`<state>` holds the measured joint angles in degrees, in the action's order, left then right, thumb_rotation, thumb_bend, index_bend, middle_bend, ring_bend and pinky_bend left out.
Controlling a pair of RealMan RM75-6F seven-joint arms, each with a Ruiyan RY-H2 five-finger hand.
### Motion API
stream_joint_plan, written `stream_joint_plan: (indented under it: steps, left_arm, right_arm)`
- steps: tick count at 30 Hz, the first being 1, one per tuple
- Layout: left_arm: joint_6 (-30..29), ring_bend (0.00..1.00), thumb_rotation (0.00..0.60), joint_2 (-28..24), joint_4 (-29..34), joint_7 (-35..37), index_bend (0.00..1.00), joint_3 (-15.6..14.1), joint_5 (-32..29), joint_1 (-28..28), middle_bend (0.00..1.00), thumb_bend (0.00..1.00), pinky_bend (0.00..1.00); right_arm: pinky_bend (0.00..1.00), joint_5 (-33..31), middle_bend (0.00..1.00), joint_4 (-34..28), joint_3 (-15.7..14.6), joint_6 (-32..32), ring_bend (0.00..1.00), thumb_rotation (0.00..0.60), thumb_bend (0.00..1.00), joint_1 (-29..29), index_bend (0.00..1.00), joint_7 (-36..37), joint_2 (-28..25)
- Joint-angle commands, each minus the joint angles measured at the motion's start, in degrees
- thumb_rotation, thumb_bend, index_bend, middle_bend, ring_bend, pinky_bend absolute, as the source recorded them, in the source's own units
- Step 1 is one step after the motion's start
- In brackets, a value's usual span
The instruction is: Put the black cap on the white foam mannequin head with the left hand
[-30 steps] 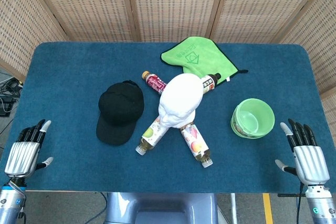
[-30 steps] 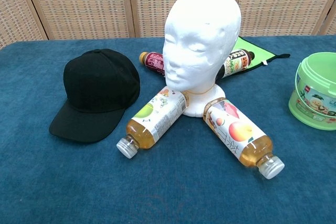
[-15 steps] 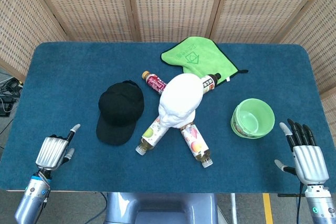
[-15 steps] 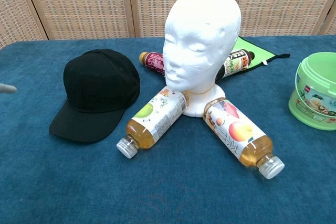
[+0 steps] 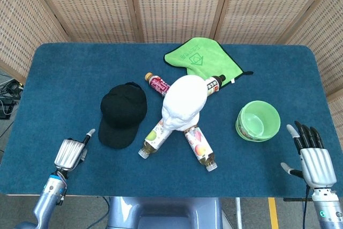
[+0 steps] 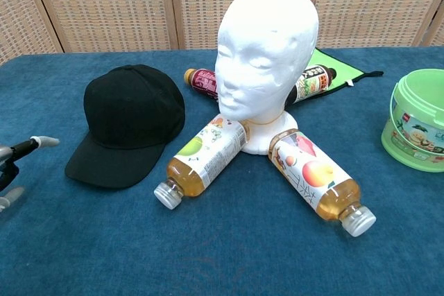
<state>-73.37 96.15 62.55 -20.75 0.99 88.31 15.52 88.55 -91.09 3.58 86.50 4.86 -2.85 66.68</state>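
The black cap [image 5: 122, 113] [image 6: 130, 123] lies flat on the blue table, left of the white foam mannequin head [image 5: 183, 103] [image 6: 266, 53], its brim toward the front. The mannequin head stands upright mid-table, bare. My left hand [image 5: 71, 151] [image 6: 15, 164] hovers open near the front left, a short gap from the cap's brim, with its fingers extended toward the cap. At the table's front right corner my right hand [image 5: 311, 156] is open, fingers spread, holding nothing.
Several drink bottles lie around the mannequin's base, two with fruit labels [image 6: 201, 161] [image 6: 318, 179] in front. A green bucket [image 5: 258, 120] [image 6: 416, 128] stands to the right. A green cloth [image 5: 201, 57] lies behind. The table's front edge [image 5: 161, 194] is near both hands.
My left hand has moved right and inward from the table's front left corner toward the cap's brim, entering the chest view. The right hand and all objects stayed still.
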Motion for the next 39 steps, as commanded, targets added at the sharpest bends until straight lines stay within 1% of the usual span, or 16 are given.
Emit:
stream_joint_plan:
  steps: [1, 4, 12, 19, 25, 32, 39]
  left_arm:
    - [0.05, 0.78, 0.6, 1.78, -1.88, -0.02, 0.06, 0.29, 0.26, 0.87, 0.82, 0.47, 0.69]
    - [0.35, 0.78, 0.6, 2.87, -3.13, -0.09, 0.01, 0.08, 0.46, 1.35, 0.82, 0.45, 0.69]
    - [0.09, 0.79, 0.6, 6.27, -6.27, -0.36, 0.01, 0.06, 0.89, 2.37, 0.83, 0.45, 0.69]
    - [-0.81, 0.79, 0.6, 9.05, -8.55, 0.12, 0.09, 0.83, 1.4, 3.74, 0.83, 0.46, 0.69]
    - [-2.15, 0.79, 0.6, 11.78, -11.74, 0.35, 0.1, 1.8, 1.96, 5.22, 0.83, 0.47, 0.69]
    - [-1.77, 0.79, 0.6, 14.09, -14.66, 0.64, 0.09, 2.16, 1.45, 6.06, 0.83, 0.47, 0.69]
    - [-1.72, 0.79, 0.6, 16.35, -17.46, 0.89, 0.17, 1.8, 1.65, 6.88, 0.83, 0.47, 0.69]
  right_arm:
    - [0.0, -0.06, 0.0, 0.02, 0.02, 0.01, 0.0, 0.6, 0.06, -0.01, 0.03, 0.07, 0.01]
    - [0.0, -0.17, 0.0, 0.06, 0.1, 0.03, 0.0, 0.6, 0.06, -0.01, 0.03, 0.17, 0.0]
    - [0.0, -0.22, 0.0, 0.19, 0.21, 0.12, 0.0, 0.6, 0.06, 0.01, 0.03, 0.57, 0.04]
    - [0.0, -0.41, 0.0, 0.37, 0.37, 0.26, 0.0, 0.6, 0.06, -0.04, 0.03, 1.06, 0.07]
    - [0.0, -0.43, 0.0, 0.5, 0.42, 0.32, 0.0, 0.6, 0.06, -0.04, 0.03, 1.43, 0.12]
    - [0.0, -0.32, 0.0, 0.63, 0.46, 0.46, 0.0, 0.6, 0.06, -0.03, 0.03, 1.77, 0.15]
    - [0.0, -0.02, 0.0, 0.83, 0.47, 0.74, 0.0, 0.6, 0.06, -0.04, 0.03, 1.97, 0.28]
